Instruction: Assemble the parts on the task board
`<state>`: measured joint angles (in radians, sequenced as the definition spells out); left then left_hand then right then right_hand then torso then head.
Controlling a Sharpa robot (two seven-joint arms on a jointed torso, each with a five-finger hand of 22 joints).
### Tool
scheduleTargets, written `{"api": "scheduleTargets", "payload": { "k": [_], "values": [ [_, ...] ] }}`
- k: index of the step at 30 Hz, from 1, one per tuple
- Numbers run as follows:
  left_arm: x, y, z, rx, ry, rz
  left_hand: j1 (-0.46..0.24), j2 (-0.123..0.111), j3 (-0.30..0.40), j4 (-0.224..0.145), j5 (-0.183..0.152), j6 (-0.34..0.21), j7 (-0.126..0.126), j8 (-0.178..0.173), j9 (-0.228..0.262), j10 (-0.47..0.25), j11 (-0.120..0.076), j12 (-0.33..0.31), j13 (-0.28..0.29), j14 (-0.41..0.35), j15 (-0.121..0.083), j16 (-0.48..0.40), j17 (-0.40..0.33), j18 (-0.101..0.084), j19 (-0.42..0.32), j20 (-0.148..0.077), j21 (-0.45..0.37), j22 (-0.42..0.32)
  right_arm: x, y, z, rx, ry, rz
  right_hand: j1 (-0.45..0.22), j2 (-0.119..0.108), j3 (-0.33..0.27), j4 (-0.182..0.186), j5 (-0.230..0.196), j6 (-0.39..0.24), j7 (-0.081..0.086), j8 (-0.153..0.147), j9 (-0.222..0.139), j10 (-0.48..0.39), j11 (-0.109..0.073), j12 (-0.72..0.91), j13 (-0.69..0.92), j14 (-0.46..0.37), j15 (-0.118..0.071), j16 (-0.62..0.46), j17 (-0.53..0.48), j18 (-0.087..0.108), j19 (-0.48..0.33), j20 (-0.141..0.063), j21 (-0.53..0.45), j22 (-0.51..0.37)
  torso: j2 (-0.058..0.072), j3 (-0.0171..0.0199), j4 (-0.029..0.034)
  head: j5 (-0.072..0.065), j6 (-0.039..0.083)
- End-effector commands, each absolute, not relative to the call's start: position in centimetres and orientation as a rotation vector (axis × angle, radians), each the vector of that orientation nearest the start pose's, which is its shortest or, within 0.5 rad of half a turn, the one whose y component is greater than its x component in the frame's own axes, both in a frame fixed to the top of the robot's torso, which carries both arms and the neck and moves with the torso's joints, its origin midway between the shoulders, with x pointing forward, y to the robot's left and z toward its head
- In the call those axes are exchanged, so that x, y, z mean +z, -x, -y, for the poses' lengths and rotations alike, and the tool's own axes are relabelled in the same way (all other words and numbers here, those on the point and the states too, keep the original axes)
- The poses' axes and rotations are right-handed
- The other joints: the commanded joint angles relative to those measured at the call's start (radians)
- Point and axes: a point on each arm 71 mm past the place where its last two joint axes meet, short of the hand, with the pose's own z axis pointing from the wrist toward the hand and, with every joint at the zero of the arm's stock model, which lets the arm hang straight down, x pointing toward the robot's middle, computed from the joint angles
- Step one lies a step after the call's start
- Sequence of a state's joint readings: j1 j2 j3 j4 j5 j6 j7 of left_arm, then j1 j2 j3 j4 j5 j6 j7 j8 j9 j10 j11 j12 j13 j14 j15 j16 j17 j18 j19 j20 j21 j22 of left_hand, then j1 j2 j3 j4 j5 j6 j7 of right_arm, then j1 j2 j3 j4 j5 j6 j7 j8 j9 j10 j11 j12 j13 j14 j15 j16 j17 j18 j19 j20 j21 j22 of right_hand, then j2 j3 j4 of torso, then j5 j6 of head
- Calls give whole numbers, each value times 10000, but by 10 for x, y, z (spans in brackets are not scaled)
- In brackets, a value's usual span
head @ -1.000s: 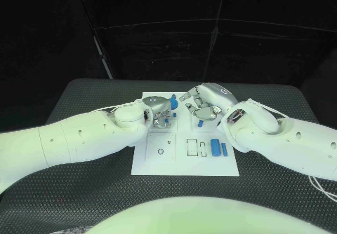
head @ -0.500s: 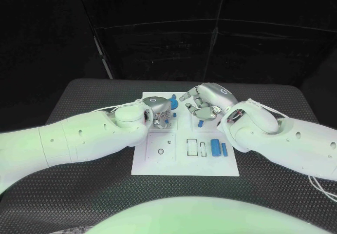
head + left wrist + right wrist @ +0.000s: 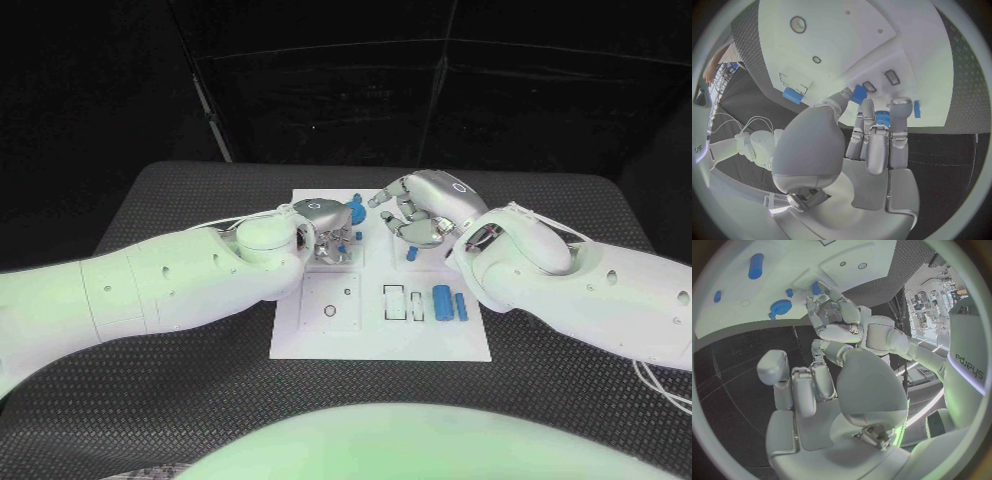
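The left robot hand (image 3: 329,222) hangs over the far left part of the task board (image 3: 378,340), fingers pointing down; in its wrist view the fingertips (image 3: 883,112) press round a small blue part (image 3: 882,119), so it holds that piece. The right robot hand (image 3: 414,212) sits just beside it over the far middle of the board, fingers curled inward with nothing plainly in them. Below that hand a small blue peg (image 3: 413,254) lies on the board. Nearer the robot, a blue cylinder (image 3: 441,302) and a slimmer blue bar (image 3: 460,306) lie side by side, just beside two outlined rectangular slots (image 3: 394,303). The board rests in the middle of the black table (image 3: 173,400).
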<state>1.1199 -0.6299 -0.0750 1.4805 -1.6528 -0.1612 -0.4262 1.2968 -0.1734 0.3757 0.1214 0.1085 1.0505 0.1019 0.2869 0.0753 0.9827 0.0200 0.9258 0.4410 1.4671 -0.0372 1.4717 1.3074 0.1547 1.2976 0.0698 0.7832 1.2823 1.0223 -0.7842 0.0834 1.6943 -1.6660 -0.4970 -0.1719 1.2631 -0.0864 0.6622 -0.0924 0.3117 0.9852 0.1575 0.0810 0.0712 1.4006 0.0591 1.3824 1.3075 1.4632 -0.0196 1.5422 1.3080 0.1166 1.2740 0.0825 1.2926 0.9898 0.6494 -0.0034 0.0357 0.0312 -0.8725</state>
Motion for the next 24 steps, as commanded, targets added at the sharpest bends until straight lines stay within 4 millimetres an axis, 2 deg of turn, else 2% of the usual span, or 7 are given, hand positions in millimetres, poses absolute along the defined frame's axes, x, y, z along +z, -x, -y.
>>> {"api": "scheduleTargets", "payload": {
  "k": [1,6,12,24],
  "values": [
    [-243,-467,-115,-4195,-2978,-18585,-13,-90,-26,52,21,-88,-7,-70,-17,3,96,70,18,89,65,34,598,-167,16,71,-52,7,-183,-431,127,8152,1885,-14361,-52,-58,-29,-8,14,56,7,3,-14,-23,68,-49,151,948,70,-33,2064,-46,30,65,-62,-2,4,1,-1,-10,-1],
    [-243,-467,-115,-4219,-2936,-18532,-40,-156,-60,66,18,-175,18,-130,-41,-23,115,91,28,76,80,26,581,-157,-10,84,-122,-6,-183,-432,127,8144,1884,-14370,-55,-62,-33,-7,19,65,12,-4,-18,-24,74,-49,151,949,76,-31,2067,-45,28,73,-62,-4,4,1,-1,-9,-1],
    [-242,-467,-116,-4227,-2857,-18455,-87,-255,-174,113,18,-593,101,-374,-99,-161,149,161,67,60,113,28,578,-145,-42,120,-207,1,-184,-432,127,8128,1876,-14386,-58,-57,-36,-2,24,97,19,1,-16,-23,80,-47,153,949,83,-29,2070,-44,27,82,-62,-4,1,-3,4,-17,-1],
    [-242,-467,-116,-4257,-2780,-18373,-89,-260,-220,127,16,-673,117,-418,-97,-190,157,215,94,60,120,34,587,-141,-49,127,-229,7,-184,-432,127,8119,1860,-14386,-60,-58,-38,-1,25,110,22,2,-16,-28,82,-51,147,950,85,-28,2072,-44,30,85,-59,2,-6,0,-2,-4,-1]
  ]
}}
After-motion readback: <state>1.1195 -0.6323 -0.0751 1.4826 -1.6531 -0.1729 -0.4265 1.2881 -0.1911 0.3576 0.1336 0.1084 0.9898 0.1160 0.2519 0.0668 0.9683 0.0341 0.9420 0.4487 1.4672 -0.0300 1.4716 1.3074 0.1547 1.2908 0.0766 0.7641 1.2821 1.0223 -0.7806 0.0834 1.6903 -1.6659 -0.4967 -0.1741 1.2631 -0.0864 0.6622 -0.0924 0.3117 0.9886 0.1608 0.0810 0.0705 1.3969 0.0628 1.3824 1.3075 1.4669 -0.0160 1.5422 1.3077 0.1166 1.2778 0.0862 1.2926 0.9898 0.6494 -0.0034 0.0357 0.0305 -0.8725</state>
